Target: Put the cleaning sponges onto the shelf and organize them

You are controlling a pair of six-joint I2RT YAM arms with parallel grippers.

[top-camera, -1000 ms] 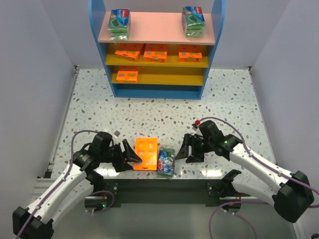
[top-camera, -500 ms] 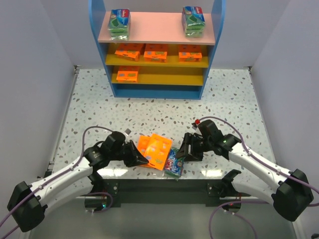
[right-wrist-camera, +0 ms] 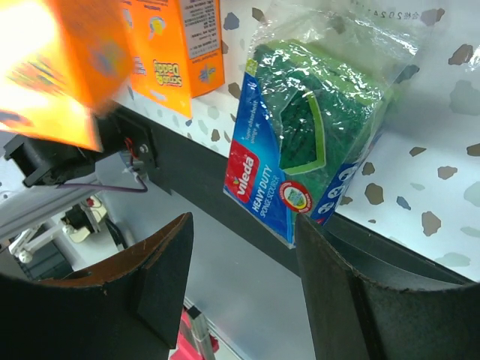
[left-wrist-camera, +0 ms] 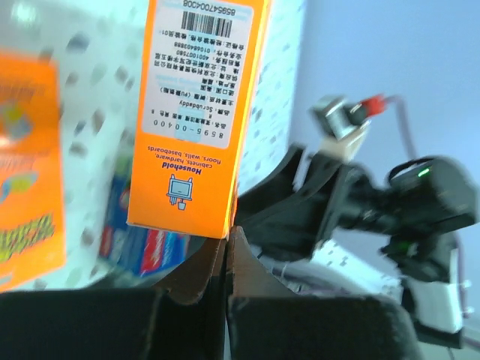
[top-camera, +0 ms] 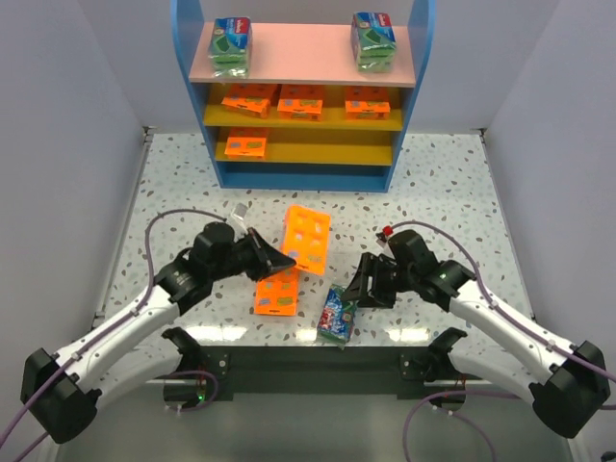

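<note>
One held orange pack point(top-camera: 307, 239), barcode point(left-wrist-camera: 227, 9) readable only from left wrist

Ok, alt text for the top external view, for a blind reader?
The left gripper is shut on an orange sponge pack, held tilted over a second orange pack on the table; the right gripper is open by a green-and-blue pack. The shelf behind holds two green-and-blue packs and four orange ones.

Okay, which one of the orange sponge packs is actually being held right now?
The tilted orange pack pinched by the left gripper. The other orange pack lies flat on the table, and four more sit on the shelf.
</note>
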